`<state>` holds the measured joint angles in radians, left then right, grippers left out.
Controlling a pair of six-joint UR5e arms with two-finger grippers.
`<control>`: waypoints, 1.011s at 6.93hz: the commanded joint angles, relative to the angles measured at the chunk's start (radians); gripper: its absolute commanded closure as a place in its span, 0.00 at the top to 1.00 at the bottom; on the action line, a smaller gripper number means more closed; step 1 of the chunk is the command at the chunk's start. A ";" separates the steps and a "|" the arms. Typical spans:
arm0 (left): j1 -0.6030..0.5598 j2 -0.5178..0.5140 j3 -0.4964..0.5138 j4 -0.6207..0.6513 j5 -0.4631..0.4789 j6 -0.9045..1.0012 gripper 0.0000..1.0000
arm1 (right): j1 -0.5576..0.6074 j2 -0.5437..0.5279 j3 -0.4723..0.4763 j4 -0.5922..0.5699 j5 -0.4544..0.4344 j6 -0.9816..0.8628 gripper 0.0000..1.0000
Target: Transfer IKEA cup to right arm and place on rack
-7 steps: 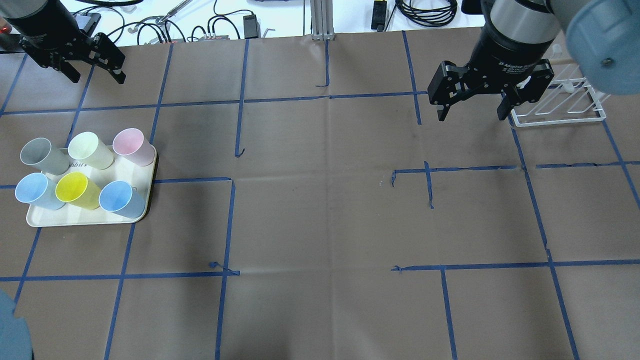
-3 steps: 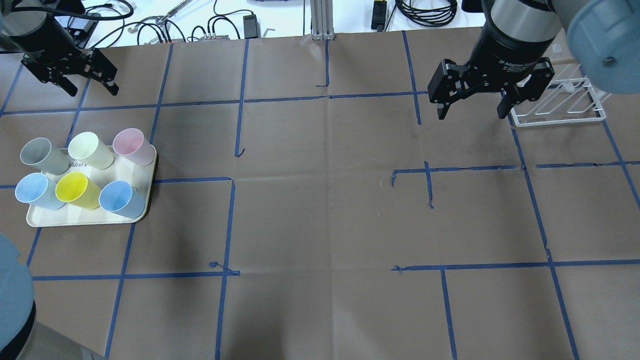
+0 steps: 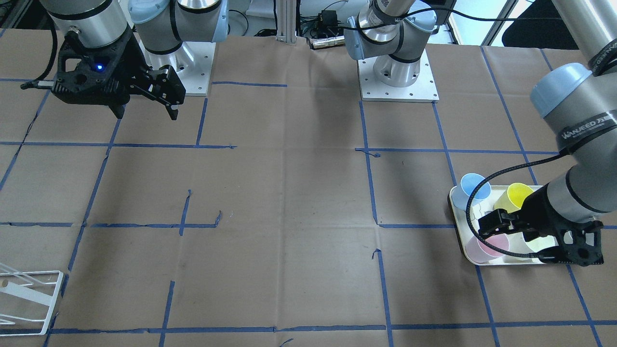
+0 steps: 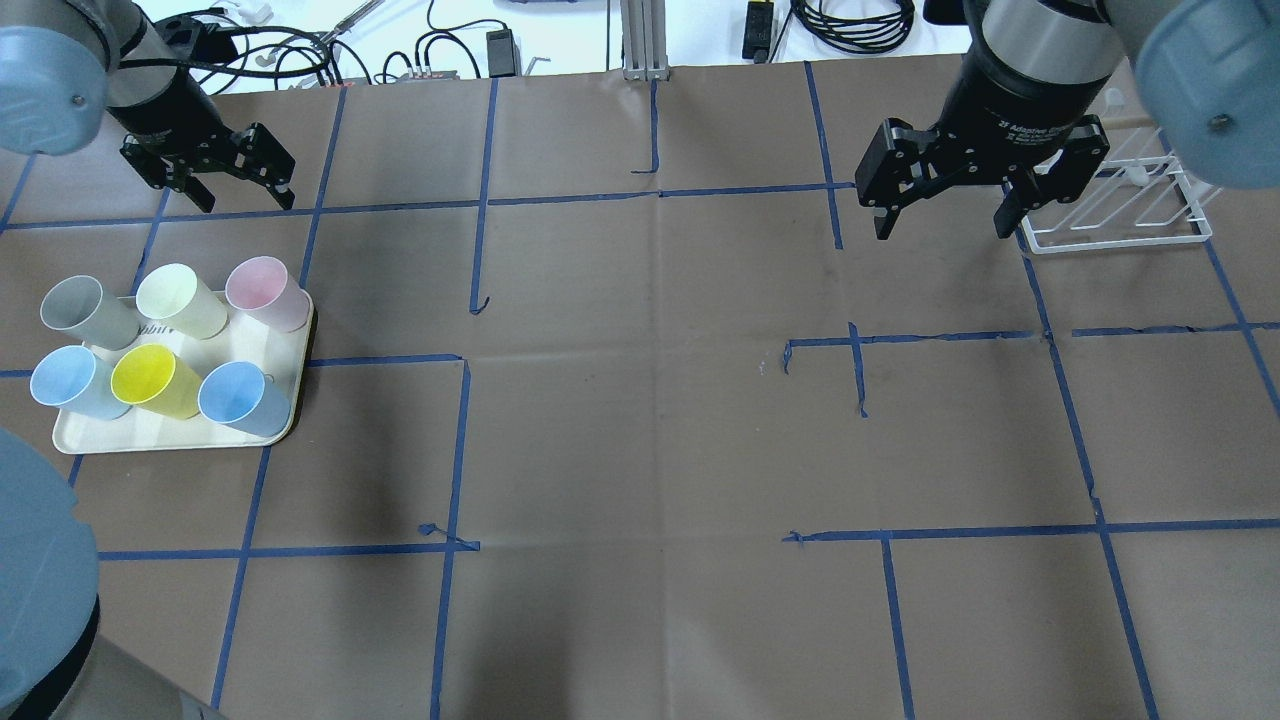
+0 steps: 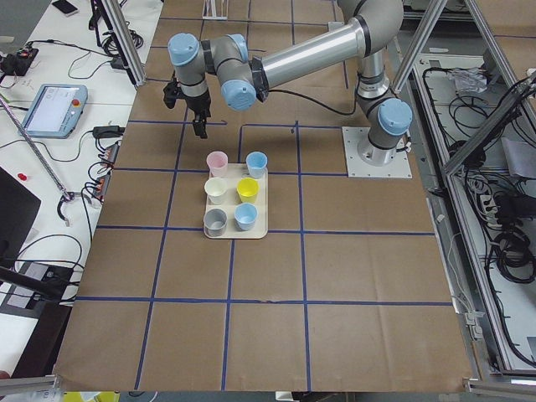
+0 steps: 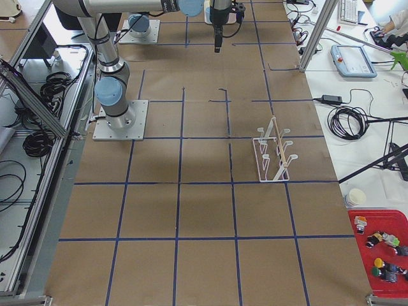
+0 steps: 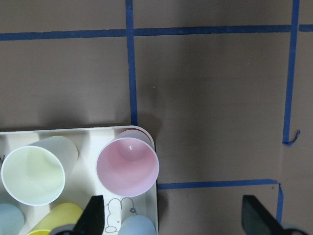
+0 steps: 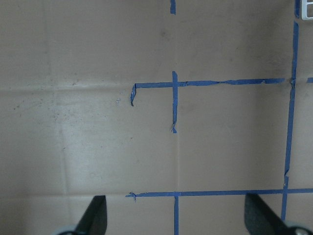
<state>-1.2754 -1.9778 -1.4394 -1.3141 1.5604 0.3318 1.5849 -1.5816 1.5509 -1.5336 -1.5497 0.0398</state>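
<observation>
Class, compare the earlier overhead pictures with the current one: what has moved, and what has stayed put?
The left gripper, open and empty, has moved closer to the tray holding the cups. Nothing was grasped or released. The right gripper, also open, the cups and the rack stayed practically as they were.

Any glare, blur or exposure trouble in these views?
Left wrist view: dim, pink cup sharp, left gripper soft at the bottom edge. Right wrist view: brighter, right gripper equally soft. Overhead view: white bench along the top looks washed out.
</observation>
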 commanded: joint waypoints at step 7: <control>0.030 -0.048 -0.262 0.308 -0.002 0.006 0.99 | 0.000 -0.003 0.000 0.009 -0.006 0.000 1.00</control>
<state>-1.2495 -2.0093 -1.6956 -1.0158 1.5591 0.3362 1.5846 -1.5842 1.5502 -1.5286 -1.5559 0.0395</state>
